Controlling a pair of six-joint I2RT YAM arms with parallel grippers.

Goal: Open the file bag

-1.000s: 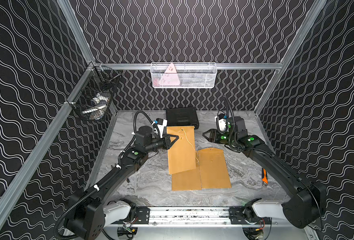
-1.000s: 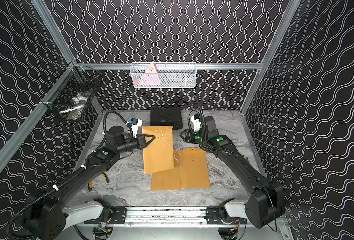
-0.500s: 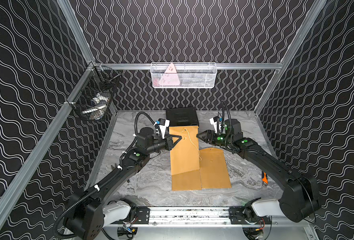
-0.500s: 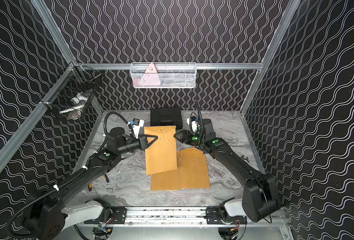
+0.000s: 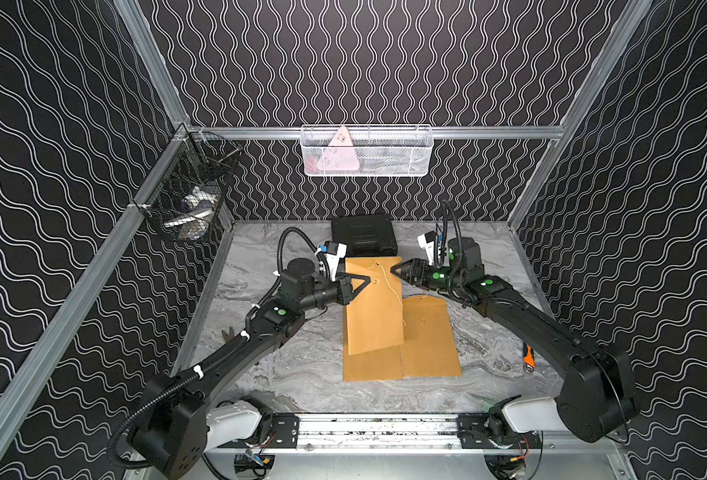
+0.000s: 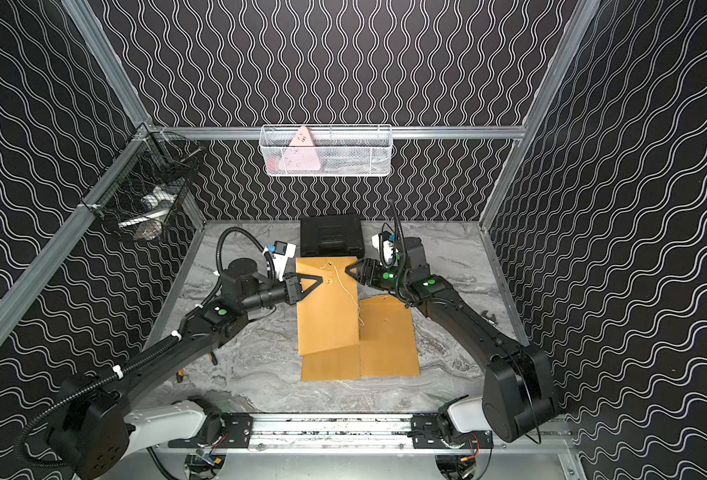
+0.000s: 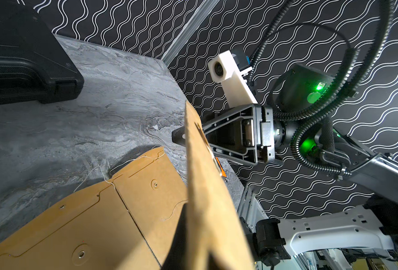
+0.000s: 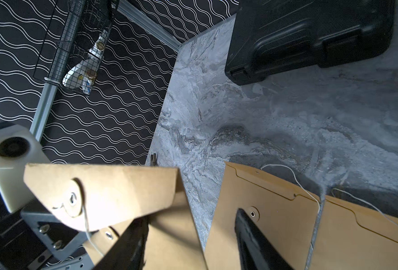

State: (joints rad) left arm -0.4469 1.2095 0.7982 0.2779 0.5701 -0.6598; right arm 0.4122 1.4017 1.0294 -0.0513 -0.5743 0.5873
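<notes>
The file bag (image 5: 372,307) (image 6: 327,307) is a brown paper envelope with a white string (image 5: 393,291) hanging from its button. It is raised off the table along its left edge and tilted. My left gripper (image 5: 366,281) (image 6: 319,281) is shut on that edge near the top; in the left wrist view the bag (image 7: 200,187) runs edge-on out of the jaws. My right gripper (image 5: 395,271) (image 6: 348,270) (image 8: 191,238) is open at the bag's upper right edge, with one finger (image 8: 132,243) on each side of it. The flap (image 8: 113,191) with its button faces the right wrist camera.
Two more brown envelopes (image 5: 426,340) (image 5: 368,365) lie flat under and beside the raised bag. A black case (image 5: 363,235) sits at the back. An orange-handled tool (image 5: 529,357) lies at the right and pliers (image 5: 229,334) at the left. Wire baskets (image 5: 366,150) (image 5: 190,199) hang on the walls.
My right gripper has swung left from beside the bag until its open jaws straddle the bag's upper right edge. My left gripper has carried the bag slightly to the right.
</notes>
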